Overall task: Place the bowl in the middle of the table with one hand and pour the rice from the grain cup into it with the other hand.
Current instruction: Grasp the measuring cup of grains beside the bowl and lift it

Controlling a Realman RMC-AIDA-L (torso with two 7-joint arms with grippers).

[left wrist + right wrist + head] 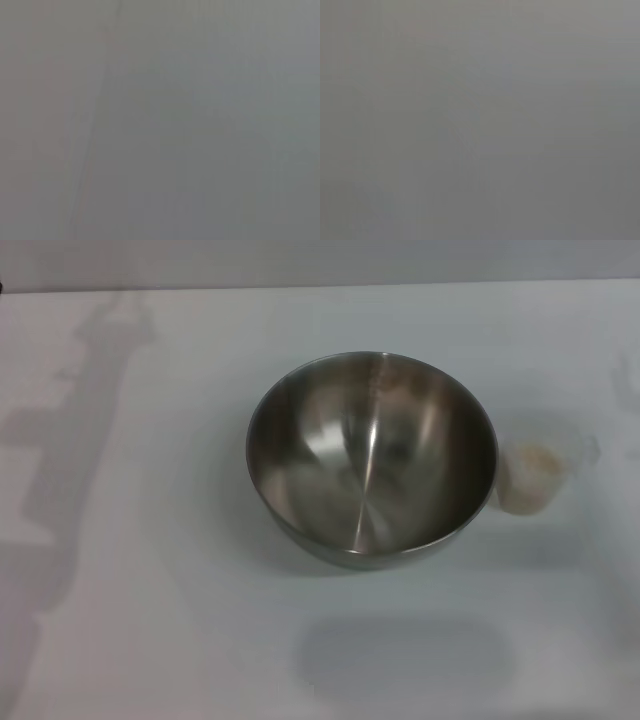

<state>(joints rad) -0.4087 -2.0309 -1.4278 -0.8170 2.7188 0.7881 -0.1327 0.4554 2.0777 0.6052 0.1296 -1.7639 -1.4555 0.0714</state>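
Bowl (372,460) on table (130,590), grain cup (532,478) just beside, upright

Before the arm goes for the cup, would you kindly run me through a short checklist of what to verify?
1. Bowl upright near the middle of the table: ok.
2. Bowl holds no rice so far: ok.
3. Grain cup upright beside the bowl, on the robot's right: ok.
4. Rice in the cup: ok, a pale heap shows inside.
5. Cup clear of the bowl's wall: cannot tell, they sit very close.
6. Either gripper in view: not ok, no view shows one.
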